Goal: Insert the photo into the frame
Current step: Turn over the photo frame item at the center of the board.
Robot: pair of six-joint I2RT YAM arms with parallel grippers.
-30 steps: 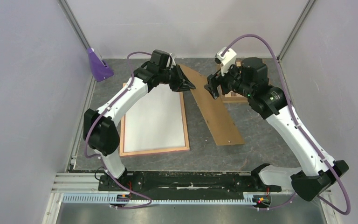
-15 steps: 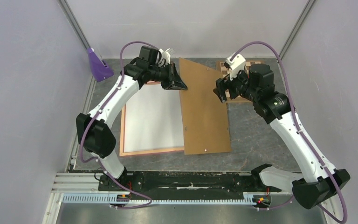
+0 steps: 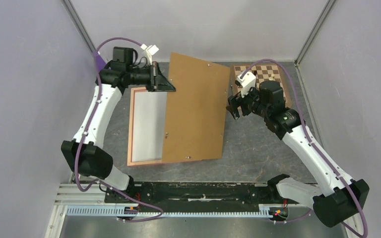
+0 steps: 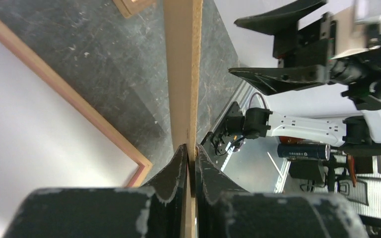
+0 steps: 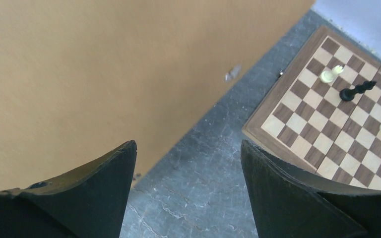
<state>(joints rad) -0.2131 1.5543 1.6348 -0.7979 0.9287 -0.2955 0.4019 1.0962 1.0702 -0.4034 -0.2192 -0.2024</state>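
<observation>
Frame [image 3: 146, 162] lies flat at the bench's [image 3: 258, 148] left side, pale wood rim up, with a white sheet [image 3: 149, 124] filling it. Left end effector [image 4: 191, 151] pinches the left edge of the brown backing board [image 3: 196, 109], which is tilted over the frame's right half. Right end effector [image 3: 233, 106] is spread and empty, near the chessboard [image 3: 273, 74] holding three pieces in the far right corner.

Robot lab, enclosed test cell. Plain pale partition walls [image 3: 25, 99] box in a dark, scuffed tabletop [image 3: 258, 148] on three sides, with bare metal posts [image 3: 79, 25] at the 11 and 1 o'clock corners. The left arm [image 3: 96, 114] and right arm [image 3: 312, 148], white and black, are bolted along a slotted aluminium rail [image 3: 203, 211] at 6 o'clock. Purple cables [image 3: 119, 39] are looped loose. A purple plastic mount [image 3: 104, 69] is fixed at 10 o'clock.
</observation>
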